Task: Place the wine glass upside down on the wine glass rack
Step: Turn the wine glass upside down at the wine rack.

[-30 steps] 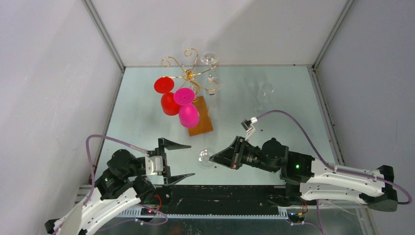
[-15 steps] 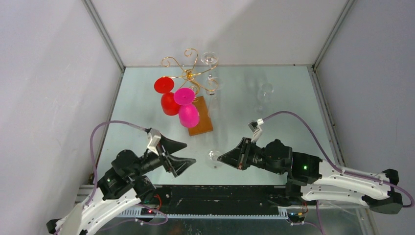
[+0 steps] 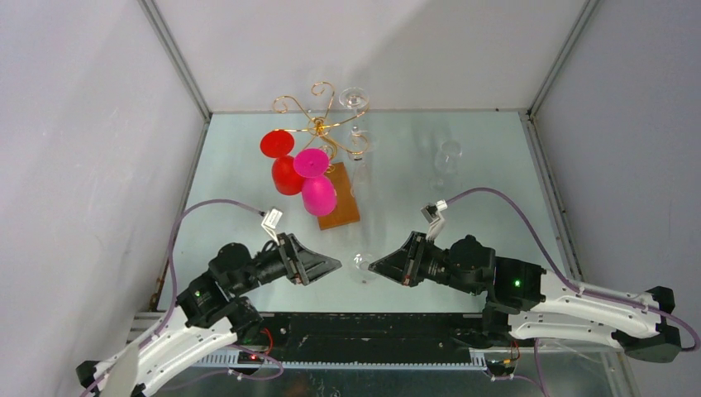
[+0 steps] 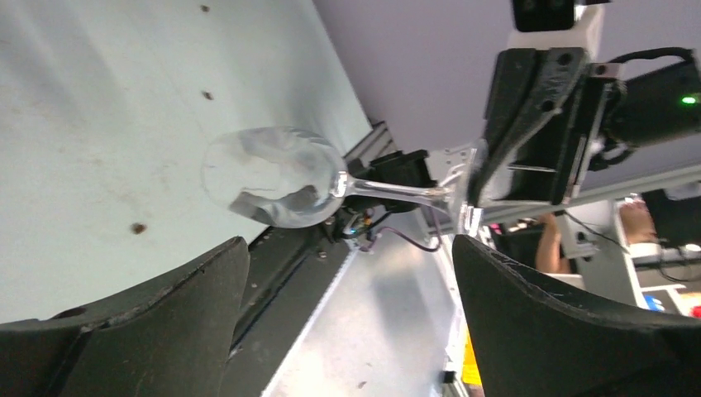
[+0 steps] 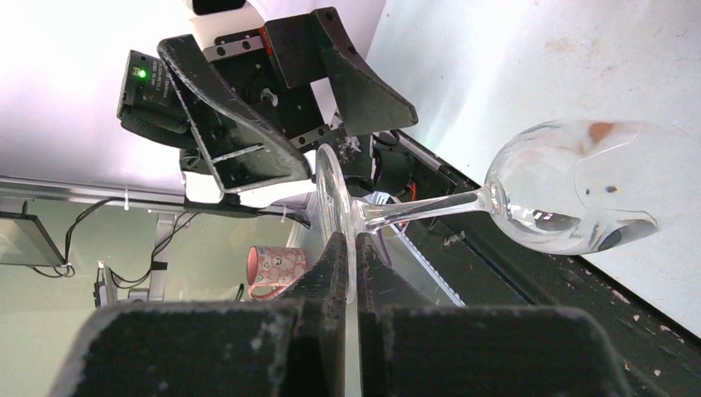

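Right wrist view: our right gripper (image 5: 347,248) pinches the wine glass (image 5: 570,194) by its foot, stem upright above the table's (image 3: 240,174) near edge. We judge this lets our wide-open left gripper (image 4: 351,248) regrasp it for the distant wine glass rack (image 3: 318,131).

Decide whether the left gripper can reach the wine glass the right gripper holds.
Probably yes: the left gripper is open, facing the wine glass with nothing between; the right gripper pinches only its foot.
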Action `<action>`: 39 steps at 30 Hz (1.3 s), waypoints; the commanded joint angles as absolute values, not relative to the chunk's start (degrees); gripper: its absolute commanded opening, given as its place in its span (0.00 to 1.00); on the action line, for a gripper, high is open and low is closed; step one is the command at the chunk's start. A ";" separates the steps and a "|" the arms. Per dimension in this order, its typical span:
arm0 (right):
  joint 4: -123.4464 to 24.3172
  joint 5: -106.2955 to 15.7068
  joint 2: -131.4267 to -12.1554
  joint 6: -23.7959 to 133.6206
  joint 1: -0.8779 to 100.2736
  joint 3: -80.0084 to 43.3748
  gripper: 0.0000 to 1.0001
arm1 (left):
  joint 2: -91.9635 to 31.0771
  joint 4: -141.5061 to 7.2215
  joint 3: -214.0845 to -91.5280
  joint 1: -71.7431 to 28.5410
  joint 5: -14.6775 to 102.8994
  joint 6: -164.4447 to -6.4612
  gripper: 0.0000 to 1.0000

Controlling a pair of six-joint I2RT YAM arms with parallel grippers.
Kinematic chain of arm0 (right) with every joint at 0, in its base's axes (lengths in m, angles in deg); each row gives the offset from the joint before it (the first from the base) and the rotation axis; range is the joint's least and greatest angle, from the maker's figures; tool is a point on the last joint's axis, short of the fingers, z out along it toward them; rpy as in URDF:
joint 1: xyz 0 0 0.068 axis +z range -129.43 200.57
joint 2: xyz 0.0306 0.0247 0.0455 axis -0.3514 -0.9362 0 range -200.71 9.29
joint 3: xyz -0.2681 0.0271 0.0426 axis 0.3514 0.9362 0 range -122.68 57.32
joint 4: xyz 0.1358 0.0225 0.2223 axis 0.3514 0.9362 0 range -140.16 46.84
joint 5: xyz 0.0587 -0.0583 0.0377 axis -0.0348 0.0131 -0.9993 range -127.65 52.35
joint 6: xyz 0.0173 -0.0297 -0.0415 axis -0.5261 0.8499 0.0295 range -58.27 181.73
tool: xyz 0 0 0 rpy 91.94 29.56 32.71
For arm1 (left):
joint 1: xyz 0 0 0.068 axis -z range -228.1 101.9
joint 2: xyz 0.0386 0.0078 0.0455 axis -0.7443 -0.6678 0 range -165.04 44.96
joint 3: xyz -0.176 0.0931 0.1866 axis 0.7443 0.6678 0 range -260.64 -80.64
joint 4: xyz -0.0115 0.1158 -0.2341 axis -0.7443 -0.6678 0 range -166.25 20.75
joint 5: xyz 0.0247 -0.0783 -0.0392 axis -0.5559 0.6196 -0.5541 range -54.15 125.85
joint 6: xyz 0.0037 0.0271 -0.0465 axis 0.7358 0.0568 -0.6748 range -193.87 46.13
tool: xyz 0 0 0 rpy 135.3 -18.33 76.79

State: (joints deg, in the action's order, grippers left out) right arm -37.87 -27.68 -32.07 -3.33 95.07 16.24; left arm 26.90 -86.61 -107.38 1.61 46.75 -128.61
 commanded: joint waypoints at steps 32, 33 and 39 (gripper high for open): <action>-47.92 -28.34 -36.00 -3.76 94.69 15.39 0.00 | 20.23 -66.16 -107.16 1.49 60.05 -137.91 0.17; -47.84 -28.34 -35.96 -3.80 94.74 15.39 0.00 | 20.08 -66.12 -107.17 1.52 60.01 -138.09 0.12; -47.61 -28.46 -36.18 -3.82 94.75 15.39 0.00 | 18.69 -68.36 -108.04 1.47 62.09 -137.43 0.01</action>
State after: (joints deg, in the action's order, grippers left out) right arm -43.15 -28.86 -36.36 -3.51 94.96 16.28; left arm 19.95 -68.10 -105.32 1.59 60.06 -138.49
